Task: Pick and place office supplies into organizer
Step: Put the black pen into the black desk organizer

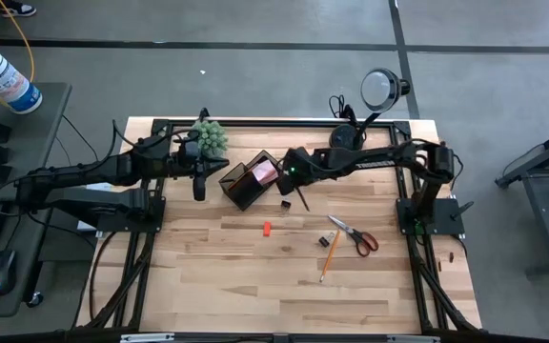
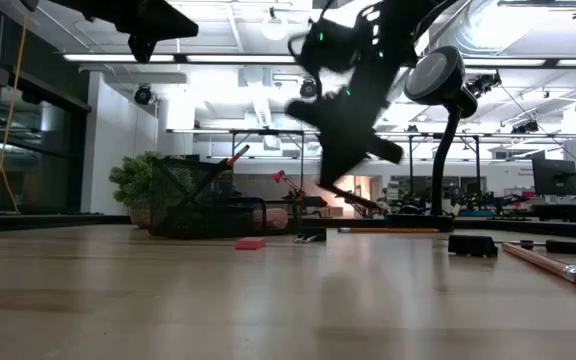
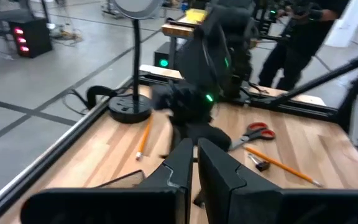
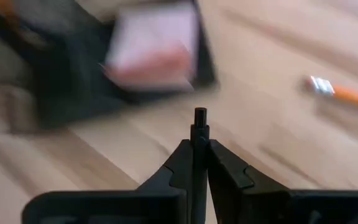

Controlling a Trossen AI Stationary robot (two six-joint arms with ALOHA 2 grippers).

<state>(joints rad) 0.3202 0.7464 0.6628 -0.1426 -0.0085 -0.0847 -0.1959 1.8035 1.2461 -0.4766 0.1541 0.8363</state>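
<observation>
The small black rectangular organizer (image 1: 247, 181), with dark see-through walls, sits angled on the pale wood-plank tabletop (image 1: 255, 276) toward its far side, a pink sticky-note pad (image 1: 266, 171) inside it. The right claw (image 1: 294, 177) hangs just right of the organizer, clamped on one thin black pen (image 4: 199, 124) that sticks out between its fingers. The left claw (image 1: 199, 187), closed and empty, hovers just left of the organizer, beside a green spiky plant (image 1: 210, 137). Loose on the wood, nearer than the organizer: one small red-orange block (image 1: 267, 229), two tiny black pieces (image 1: 323, 240), one pair of red-handled metal scissors (image 1: 355, 235) and one slim orange-yellow pencil (image 1: 329, 257). A black round-headed lamp (image 1: 382, 89) stands at the far right edge.
</observation>
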